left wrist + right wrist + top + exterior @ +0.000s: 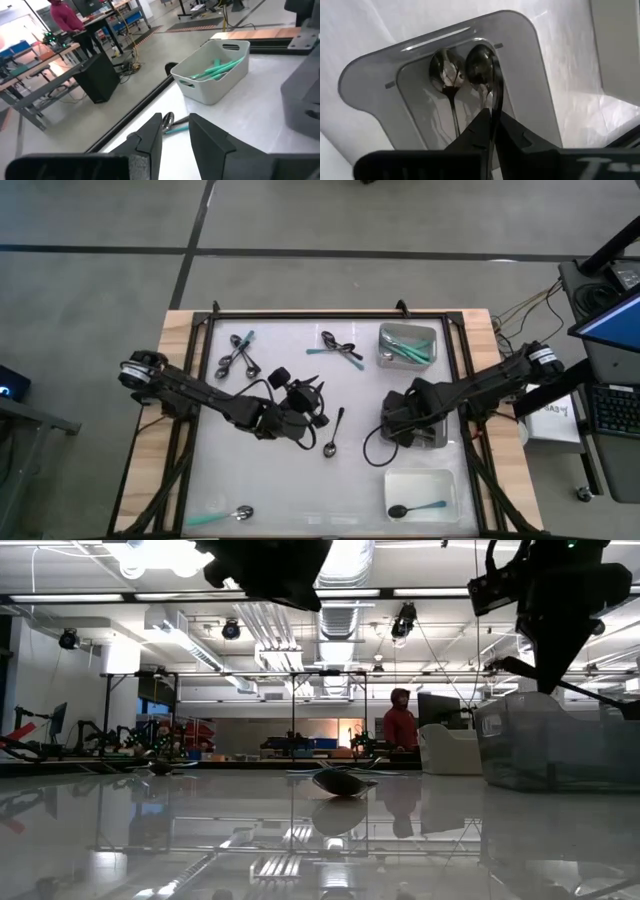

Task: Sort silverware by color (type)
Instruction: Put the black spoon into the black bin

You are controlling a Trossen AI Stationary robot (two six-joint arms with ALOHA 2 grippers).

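While the left arm reaches in from the left edge of the table (pixel 290 485) and the right arm from the right edge, most of the glossy white top is left bare, above all along the near edge and the left half. The top is bounded by black rails (pixel 330 313) set on a wooden board.

The left gripper (pixel 175 119) is held over the middle of the table with its blunt dark fingers apart and nothing between them. A lone spoon (pixel 333 434), slim and all metal, lies just beside it toward the near edge.

The right gripper (pixel 491 117) is clenched on the thin handle of a dark spoon (pixel 479 65), which is hung over the smoked tray (pixel 365 85) by the right edge. Two other spoons (pixel 445 67), equally glossy, already lie flat in that rounded, translucent tray.

A pale tray (pixel 385 340) of matte plastic at the far right corner holds teal spoons (pixel 412 350). A white tray (pixel 420 478) at the near right corner holds one black-bowled spoon (pixel 415 508) with a teal handle.

Two loose heaps are left near the far edge: a left heap (pixel 240 352) and a middle heap (pixel 340 348). One silver-bowled spoon (pixel 225 516) with a teal handle lies at the near left corner.
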